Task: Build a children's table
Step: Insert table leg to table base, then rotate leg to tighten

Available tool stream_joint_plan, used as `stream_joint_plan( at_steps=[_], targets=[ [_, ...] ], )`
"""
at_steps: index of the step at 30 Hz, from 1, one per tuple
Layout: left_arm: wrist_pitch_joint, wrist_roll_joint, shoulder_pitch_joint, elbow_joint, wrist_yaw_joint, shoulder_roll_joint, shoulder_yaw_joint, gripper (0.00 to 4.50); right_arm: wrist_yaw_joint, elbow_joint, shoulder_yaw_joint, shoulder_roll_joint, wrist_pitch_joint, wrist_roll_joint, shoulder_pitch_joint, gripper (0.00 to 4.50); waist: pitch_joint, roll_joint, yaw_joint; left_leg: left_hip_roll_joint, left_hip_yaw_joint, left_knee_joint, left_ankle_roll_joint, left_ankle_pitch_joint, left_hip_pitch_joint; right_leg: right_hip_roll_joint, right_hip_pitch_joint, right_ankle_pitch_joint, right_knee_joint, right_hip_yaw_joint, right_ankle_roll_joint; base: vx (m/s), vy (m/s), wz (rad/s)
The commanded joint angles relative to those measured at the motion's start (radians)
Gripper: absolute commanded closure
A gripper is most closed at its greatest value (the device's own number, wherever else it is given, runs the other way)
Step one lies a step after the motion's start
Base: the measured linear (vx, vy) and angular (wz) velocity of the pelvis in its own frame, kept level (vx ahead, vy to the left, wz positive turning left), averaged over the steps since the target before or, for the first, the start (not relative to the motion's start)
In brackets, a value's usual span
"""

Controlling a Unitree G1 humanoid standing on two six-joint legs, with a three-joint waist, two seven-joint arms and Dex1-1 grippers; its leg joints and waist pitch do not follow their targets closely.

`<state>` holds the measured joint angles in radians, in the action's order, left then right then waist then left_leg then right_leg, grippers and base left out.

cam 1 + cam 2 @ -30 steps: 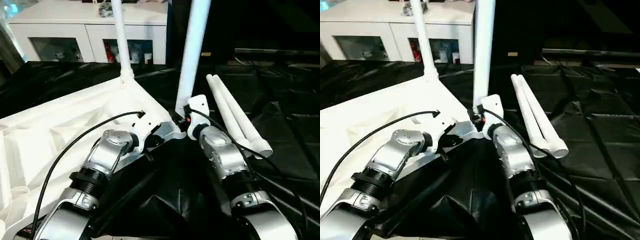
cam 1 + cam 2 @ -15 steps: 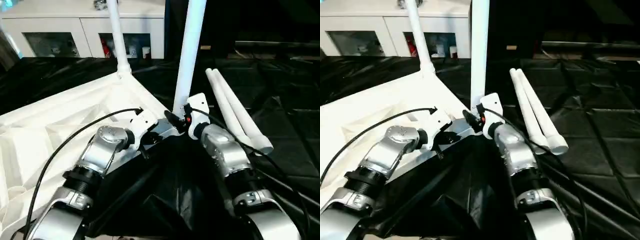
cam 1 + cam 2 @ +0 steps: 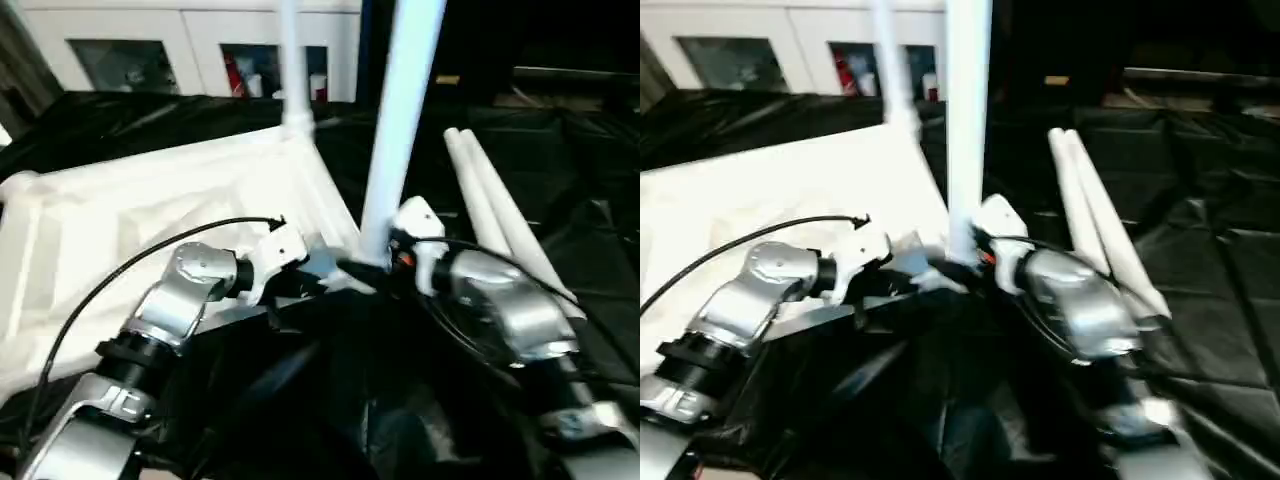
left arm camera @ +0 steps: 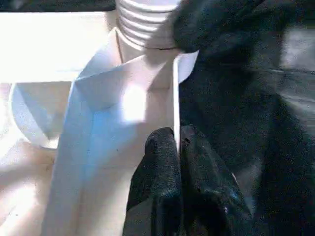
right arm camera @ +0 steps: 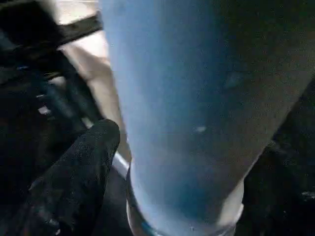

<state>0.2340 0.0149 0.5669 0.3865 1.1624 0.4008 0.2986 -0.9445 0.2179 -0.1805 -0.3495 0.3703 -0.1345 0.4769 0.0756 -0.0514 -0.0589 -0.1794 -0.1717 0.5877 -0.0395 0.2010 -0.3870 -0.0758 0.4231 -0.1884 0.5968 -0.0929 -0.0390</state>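
Swinging since a second ago, the head camera has shifted the whole scene rightward, while both arms hold at the same corner. Upside-down tabletop (image 3: pixel 150 210) lies on black sheeting (image 3: pixel 1200 250), ribbed underside up — one leg (image 3: pixel 292 70) stands in the far corner socket. Right gripper (image 3: pixel 372 270) wraps the base of a second upright leg (image 3: pixel 400 120) at the near corner socket. Two spare legs (image 3: pixel 505 225) lie alongside, right. Left gripper (image 4: pixel 178 147) pinches the tabletop's thin rim (image 4: pixel 175 98).

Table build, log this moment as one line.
left claw: pinching tabletop rim | right claw: on upright leg | spare legs: lying aside
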Motion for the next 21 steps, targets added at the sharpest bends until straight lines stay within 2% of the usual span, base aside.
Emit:
stream_joint_plan(
  at_steps=[1,2,3,4,7,11,12,13,15,16,21],
  targets=[
    [-0.038,-0.028,-0.004,-0.03,0.08,0.016,0.027,4.5,-0.081,-0.052,-0.026,-0.031,0.023,-0.039,-0.016,0.7,-0.075,-0.003,-0.006,-0.062,0.013,-0.048,0.184,0.007,0.022,-0.078,-0.073,0.062,-0.041,0.055,-0.272,0.0,0.0,0.0],
    [-0.043,-0.028,-0.004,-0.03,0.087,0.019,0.027,4.5,-0.088,-0.054,-0.028,-0.037,0.021,-0.038,-0.016,0.7,-0.072,-0.004,-0.006,-0.063,0.012,-0.051,0.17,0.028,0.023,-0.076,-0.072,0.03,-0.044,0.056,-0.27,0.0,0.0,0.0],
    [-0.063,-0.032,-0.001,-0.025,0.109,0.028,0.028,4.5,-0.11,-0.063,-0.036,-0.058,0.017,-0.035,-0.02,0.7,-0.067,-0.009,-0.006,-0.065,0.012,-0.057,0.135,0.079,0.025,-0.076,-0.069,-0.042,-0.052,0.056,-0.265,0.0,0.0,0.0],
    [-0.066,-0.036,0.001,-0.024,0.122,0.035,0.028,4.5,-0.116,-0.068,-0.039,-0.066,0.022,-0.033,-0.022,0.7,-0.065,-0.007,-0.005,-0.065,0.01,-0.061,0.1,0.127,0.029,-0.077,-0.069,-0.095,-0.058,0.059,-0.255,-0.055,0.004,0.05],
    [-0.071,-0.037,0.006,-0.016,0.129,0.041,0.031,4.5,-0.114,-0.064,-0.049,-0.072,0.022,-0.021,-0.021,0.86,-0.064,-0.007,-0.004,-0.061,0.008,-0.064,0.059,0.151,0.027,-0.077,-0.07,-0.133,-0.062,0.062,-0.239,-0.018,0.001,0.02],
    [-0.079,-0.035,0.009,-0.007,0.133,0.042,0.032,4.5,-0.113,-0.068,-0.059,-0.07,0.028,-0.017,-0.024,1.25,-0.067,-0.006,-0.003,-0.056,0.009,-0.061,0.058,0.12,0.02,-0.077,-0.074,-0.108,-0.058,0.061,-0.231,0.0,0.0,0.0],
    [-0.079,-0.034,0.01,-0.006,0.133,0.042,0.033,4.5,-0.112,-0.068,-0.06,-0.07,0.028,-0.017,-0.023,1.25,-0.069,-0.005,-0.003,-0.055,0.009,-0.059,0.063,0.104,0.019,-0.076,-0.076,-0.087,-0.055,0.061,-0.232,0.0,0.0,0.0],
    [-0.08,-0.034,0.011,-0.004,0.133,0.042,0.034,4.5,-0.111,-0.067,-0.066,-0.07,0.03,-0.016,-0.023,1.47,-0.07,-0.005,-0.003,-0.055,0.009,-0.057,0.07,0.09,0.018,-0.075,-0.075,-0.062,-0.052,0.06,-0.237,0.0,0.0,0.0],
    [-0.083,-0.033,0.014,0.001,0.135,0.042,0.035,4.5,-0.117,-0.068,-0.074,-0.074,0.029,-0.015,-0.025,1.49,-0.071,-0.004,-0.003,-0.054,0.009,-0.056,0.077,0.08,0.016,-0.075,-0.076,-0.037,-0.05,0.059,-0.243,0.0,0.0,0.0],
    [-0.084,-0.033,0.015,0.002,0.134,0.041,0.036,4.5,-0.119,-0.069,-0.076,-0.074,0.03,-0.014,-0.029,1.68,-0.07,-0.001,-0.003,-0.054,0.009,-0.056,0.08,0.078,0.016,-0.074,-0.076,-0.032,-0.05,0.059,-0.243,0.0,0.0,0.0],
    [-0.078,-0.031,0.014,0.004,0.123,0.037,0.037,4.5,-0.114,-0.069,-0.088,-0.073,0.033,-0.012,-0.047,1.79,-0.066,-0.002,-0.003,-0.055,0.009,-0.056,0.085,0.095,0.017,-0.075,-0.075,-0.069,-0.054,0.059,-0.237,0.0,0.0,0.0]
  ],
)
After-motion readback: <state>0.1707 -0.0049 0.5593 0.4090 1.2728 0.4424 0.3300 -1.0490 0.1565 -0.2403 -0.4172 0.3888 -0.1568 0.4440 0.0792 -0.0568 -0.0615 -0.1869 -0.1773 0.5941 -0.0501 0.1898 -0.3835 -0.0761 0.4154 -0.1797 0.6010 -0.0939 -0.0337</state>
